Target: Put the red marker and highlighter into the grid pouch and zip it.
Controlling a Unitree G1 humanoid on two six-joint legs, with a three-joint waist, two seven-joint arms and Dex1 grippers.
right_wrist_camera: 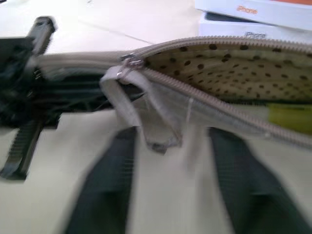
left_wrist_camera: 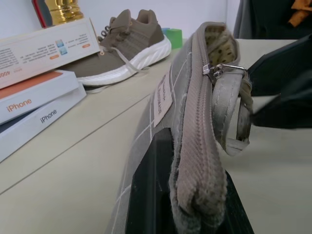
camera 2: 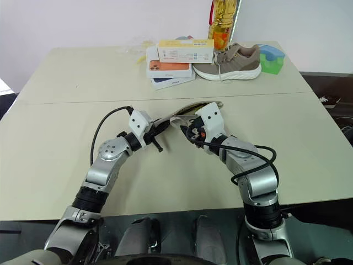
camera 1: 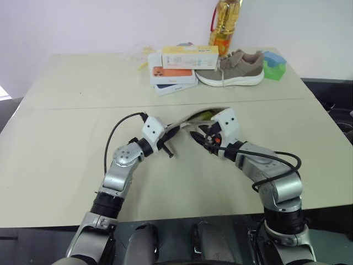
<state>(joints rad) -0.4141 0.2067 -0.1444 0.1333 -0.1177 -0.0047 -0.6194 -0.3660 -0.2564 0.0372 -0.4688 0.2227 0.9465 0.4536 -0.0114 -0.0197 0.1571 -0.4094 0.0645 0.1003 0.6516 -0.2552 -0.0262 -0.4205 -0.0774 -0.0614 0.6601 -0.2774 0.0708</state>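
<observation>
The grid pouch (camera 1: 185,122) is held up off the table between my two hands, its mouth open and the dotted lining (right_wrist_camera: 234,63) showing. My left gripper (camera 1: 171,137) is shut on the pouch's closed end, just below the white label (left_wrist_camera: 163,95). The zipper pull's grey loop (right_wrist_camera: 146,122) hangs at the slider. My right gripper (right_wrist_camera: 170,139) sits just under it, fingers apart, with the loop dangling over the gap. A yellow highlighter (right_wrist_camera: 287,117) lies inside the pouch. The red marker is hidden.
At the back of the table are stacked phone boxes (camera 1: 174,74), a tan shoe (camera 1: 231,69), a green block (camera 1: 274,65) and an oil bottle (camera 1: 225,22). A seam (camera 1: 83,106) crosses the tabletop just behind the pouch.
</observation>
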